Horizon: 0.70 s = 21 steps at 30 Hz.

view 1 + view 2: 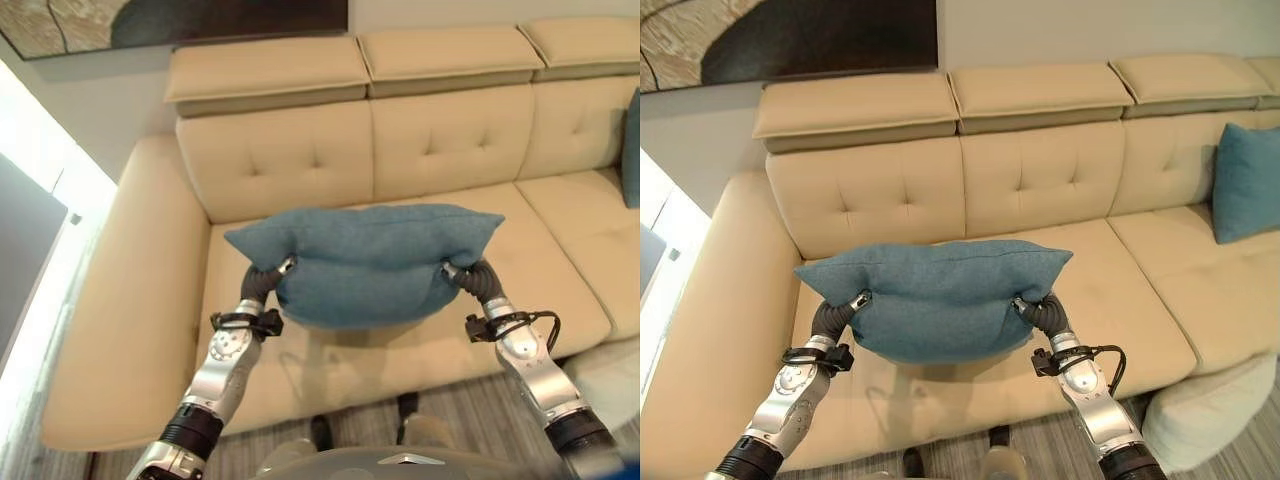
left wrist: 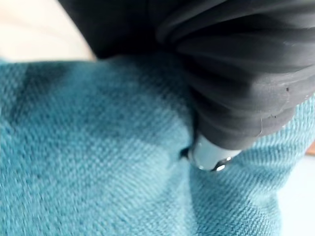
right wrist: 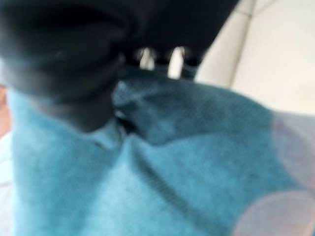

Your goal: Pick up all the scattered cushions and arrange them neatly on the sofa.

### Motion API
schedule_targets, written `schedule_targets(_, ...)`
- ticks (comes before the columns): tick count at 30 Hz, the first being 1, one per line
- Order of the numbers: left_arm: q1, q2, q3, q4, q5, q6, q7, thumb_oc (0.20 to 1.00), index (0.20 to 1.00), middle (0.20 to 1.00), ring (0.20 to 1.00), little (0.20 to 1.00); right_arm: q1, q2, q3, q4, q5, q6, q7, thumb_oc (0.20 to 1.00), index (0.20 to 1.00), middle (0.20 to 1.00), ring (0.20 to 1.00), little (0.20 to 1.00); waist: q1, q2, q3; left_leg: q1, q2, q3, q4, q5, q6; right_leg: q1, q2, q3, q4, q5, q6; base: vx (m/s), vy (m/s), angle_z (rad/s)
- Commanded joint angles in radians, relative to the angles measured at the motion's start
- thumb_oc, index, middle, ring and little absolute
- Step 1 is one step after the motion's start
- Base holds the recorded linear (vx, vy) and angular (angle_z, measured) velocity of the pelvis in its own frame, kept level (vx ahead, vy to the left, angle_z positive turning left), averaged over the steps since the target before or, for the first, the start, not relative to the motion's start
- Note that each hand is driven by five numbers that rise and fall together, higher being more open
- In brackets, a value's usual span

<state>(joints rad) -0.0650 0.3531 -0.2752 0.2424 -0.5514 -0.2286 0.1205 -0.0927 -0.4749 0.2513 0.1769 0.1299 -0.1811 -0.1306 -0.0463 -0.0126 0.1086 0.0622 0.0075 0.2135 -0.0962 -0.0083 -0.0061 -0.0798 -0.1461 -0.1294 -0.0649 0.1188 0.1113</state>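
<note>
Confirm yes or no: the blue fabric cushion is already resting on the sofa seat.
No: the blue fabric cushion hangs above the cream leather sofa, held between both arms.

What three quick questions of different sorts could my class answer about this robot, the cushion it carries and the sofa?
1. True or false: the blue cushion lies flat on the floor.
2. Multiple choice: how is the carried cushion held? A) by one hand alone B) between the left hand and the right hand, one at each end C) by a person
3. Short answer: where does the second blue cushion sit?

Key
1. False: it is held up over the seat of the beige sofa.
2. B
3. Upright against the sofa's backrest, toward the robot's right.
</note>
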Motion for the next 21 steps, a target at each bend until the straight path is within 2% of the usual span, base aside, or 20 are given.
schedule_targets(1, -0.199, -0.011, -0.028, -0.073, 0.03, -0.109, 0.015, 0.2, 0.2, 0.2, 0.2, 0.2, -0.167, -0.005, 0.002, -0.057, 0.017, -0.084, -0.029, 0.2, 0.2, 0.2, 0.2, 0.2, 0.001, -0.029, -0.049, 0.03, 0.013, 0.014, 0.01, 0.0, -0.038, 0.05, -0.004, -0.032, 0.04, -0.045, 0.06, 0.04, -0.097, 0.2)
schedule_targets(6, -0.366, -0.019, -0.068, -0.006, 0.026, -0.119, 0.084, 0.2, 0.2, 0.2, 0.2, 0.2, -0.347, 0.016, 0.061, 0.02, 0.101, -0.08, -0.069, 0.2, 0.2, 0.2, 0.2, 0.2, 0.005, -0.024, -0.024, -0.027, 0.03, 0.002, 0.009, 0.019, -0.053, 0.02, 0.005, -0.057, 0.023, -0.045, 0.049, -0.04, -0.074, 0.12)
schedule_targets(11, -0.536, 0.004, -0.093, 0.074, 0.017, -0.136, 0.146, 0.2, 0.2, 0.2, 0.2, 0.2, -0.539, -0.012, 0.121, 0.121, 0.139, -0.073, -0.109, 0.2, 0.2, 0.2, 0.2, 0.2, 0.013, -0.026, 0.013, -0.106, 0.043, -0.012, 0.009, 0.046, -0.062, -0.045, 0.01, -0.069, 0.02, -0.035, 0.041, -0.1, -0.052, 0.15)
schedule_targets(16, -0.764, 0.065, -0.14, 0.227, 0.016, -0.151, 0.198, 0.2, 0.2, 0.2, 0.2, 0.2, -0.79, -0.012, 0.189, 0.277, 0.197, -0.076, -0.151, 0.2, 0.2, 0.2, 0.2, 0.2, 0.021, -0.028, 0.051, -0.238, 0.048, -0.028, 0.024, 0.079, -0.068, -0.174, 0.014, -0.059, 0.041, -0.011, 0.038, -0.14, -0.026, 0.1)
schedule_targets(21, -0.901, 0.107, -0.179, 0.332, 0.007, -0.164, 0.2, 0.2, 0.2, 0.2, 0.2, 0.2, -0.934, 0.01, 0.251, 0.383, 0.217, -0.083, -0.157, 0.2, 0.2, 0.2, 0.2, 0.2, 0.028, -0.027, 0.076, -0.353, 0.048, -0.043, 0.057, 0.092, -0.074, -0.282, 0.012, -0.053, 0.072, 0.007, 0.038, -0.1, -0.005, 0.04)
